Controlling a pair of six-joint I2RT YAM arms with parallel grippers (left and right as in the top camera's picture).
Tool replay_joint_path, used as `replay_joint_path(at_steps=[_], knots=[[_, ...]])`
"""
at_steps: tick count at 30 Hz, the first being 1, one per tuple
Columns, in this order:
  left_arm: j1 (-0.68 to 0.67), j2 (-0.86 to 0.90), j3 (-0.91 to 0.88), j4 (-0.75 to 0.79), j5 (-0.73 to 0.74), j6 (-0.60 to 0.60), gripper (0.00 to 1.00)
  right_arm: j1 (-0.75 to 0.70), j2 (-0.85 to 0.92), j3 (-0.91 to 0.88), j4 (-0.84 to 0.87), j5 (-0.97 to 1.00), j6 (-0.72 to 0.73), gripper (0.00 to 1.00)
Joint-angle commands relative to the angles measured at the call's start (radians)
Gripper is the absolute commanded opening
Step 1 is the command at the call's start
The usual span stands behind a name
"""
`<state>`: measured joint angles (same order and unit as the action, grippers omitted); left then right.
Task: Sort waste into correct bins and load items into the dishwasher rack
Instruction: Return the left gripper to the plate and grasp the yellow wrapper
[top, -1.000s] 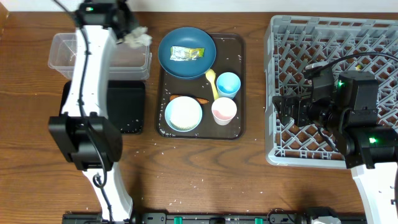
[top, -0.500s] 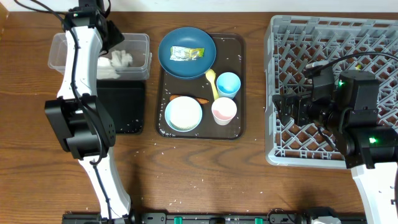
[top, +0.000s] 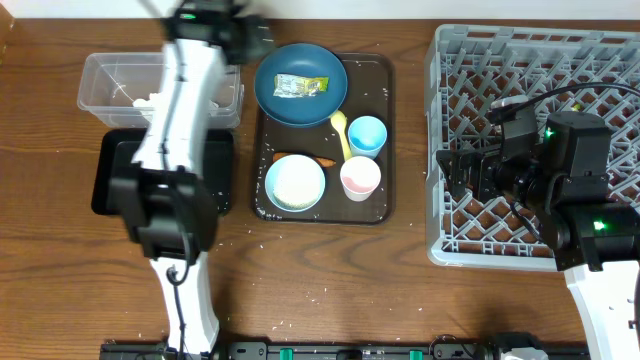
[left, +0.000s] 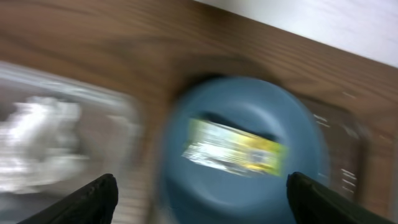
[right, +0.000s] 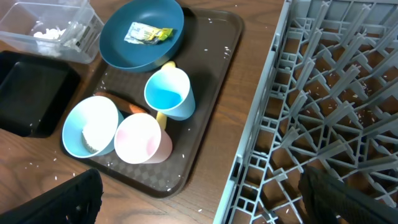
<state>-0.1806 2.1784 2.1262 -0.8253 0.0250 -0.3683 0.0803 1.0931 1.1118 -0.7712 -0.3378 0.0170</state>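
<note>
The crumpled tissue (top: 147, 100) lies in the clear tub (top: 100, 70). My left gripper (top: 248, 36) hangs open and empty at the left rim of the blue plate (top: 300, 90), which carries the yellow-green wrapper (top: 302, 86). The blurred left wrist view shows the wrapper (left: 236, 146) on the plate (left: 249, 180) between wide-apart fingertips (left: 93, 199). On the brown tray sit the white bowl (top: 295, 183), pink cup (top: 360, 178), light blue cup (top: 367, 134), yellow spoon (top: 341, 128) and carrot (top: 322, 160). My right gripper (top: 455, 175) is open and empty over the left side of the grey rack (top: 540, 60).
The black tray (top: 115, 175) lies in front of the clear tub, partly under my left arm. Rice grains are scattered on the brown serving tray (top: 385, 120) and the wooden table. In the right wrist view the rack (right: 323, 112) is to the right of the cups (right: 168, 93).
My left gripper opened and dropped the tissue into the clear tub, then swung right to the blue plate. The right arm has not moved.
</note>
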Motion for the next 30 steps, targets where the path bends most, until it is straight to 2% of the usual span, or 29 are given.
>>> replay_joint_path(at_steps=[1, 6, 12, 23, 25, 27, 30], knots=[[-0.066, 0.069, 0.016, 0.020, -0.063, -0.091, 0.90, -0.011, 0.000, 0.018, -0.005, -0.011, -0.011, 0.99], [-0.122, 0.161, 0.016, 0.051, -0.198, -0.265, 0.91, -0.011, 0.000, 0.018, -0.022, -0.010, -0.011, 0.99], [-0.133, 0.263, 0.016, 0.084, -0.200, -0.420, 0.91, -0.011, 0.000, 0.018, -0.034, -0.010, -0.011, 0.99], [-0.132, 0.315, 0.016, 0.105, -0.194, -0.438, 0.90, -0.011, 0.000, 0.018, -0.037, -0.010, -0.011, 0.99], [-0.133, 0.315, 0.016, 0.102, -0.194, -0.437, 0.73, -0.011, 0.000, 0.018, -0.037, -0.010, -0.011, 0.99], [-0.133, 0.315, 0.016, 0.089, -0.182, -0.426, 0.50, -0.011, 0.000, 0.018, -0.037, -0.010, -0.011, 0.99], [-0.133, 0.315, 0.016, 0.086, -0.127, -0.359, 0.29, -0.011, 0.000, 0.018, -0.038, -0.010, -0.011, 0.99]])
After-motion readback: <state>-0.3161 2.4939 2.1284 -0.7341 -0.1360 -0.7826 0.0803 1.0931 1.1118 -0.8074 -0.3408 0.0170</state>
